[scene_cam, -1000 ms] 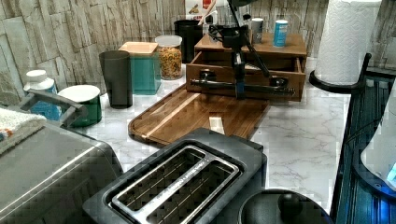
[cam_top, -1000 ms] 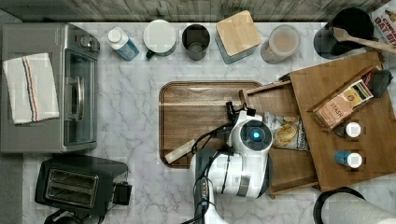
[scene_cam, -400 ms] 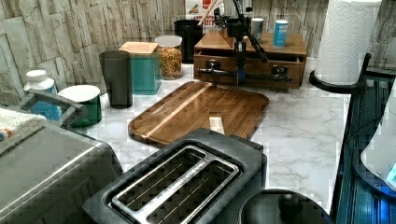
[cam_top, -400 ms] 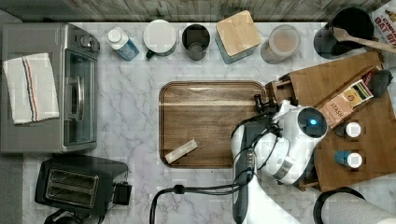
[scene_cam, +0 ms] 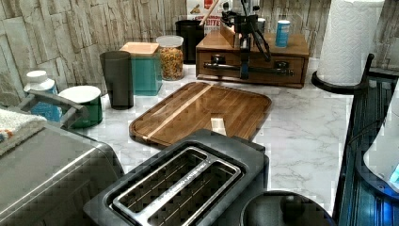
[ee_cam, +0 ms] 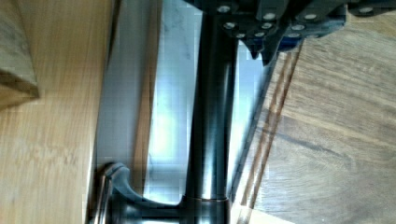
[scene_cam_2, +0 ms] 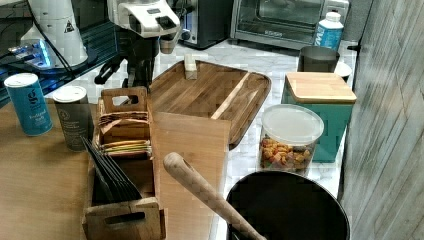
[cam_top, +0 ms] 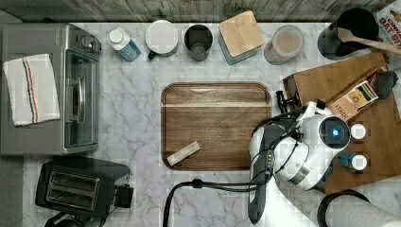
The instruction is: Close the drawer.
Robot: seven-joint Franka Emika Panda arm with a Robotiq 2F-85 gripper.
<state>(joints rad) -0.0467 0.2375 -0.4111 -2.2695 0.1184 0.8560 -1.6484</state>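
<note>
Medium-brown wooden drawer (scene_cam: 249,67) seen flush in box at rear of marble surface (scene_cam: 301,127). Pincer (scene_cam: 244,59) at dark bar handle (scene_cam: 226,67); finger state cannot be told. Closing push judged finished; retreat called for next.

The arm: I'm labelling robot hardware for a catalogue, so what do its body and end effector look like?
The arm has rounded white shells with dark grey joints and a glowing blue ring light on top. Black cables loop along its side and trail across the counter. The end effector is black and slim, with small screws showing on its underside in the wrist view.
</note>
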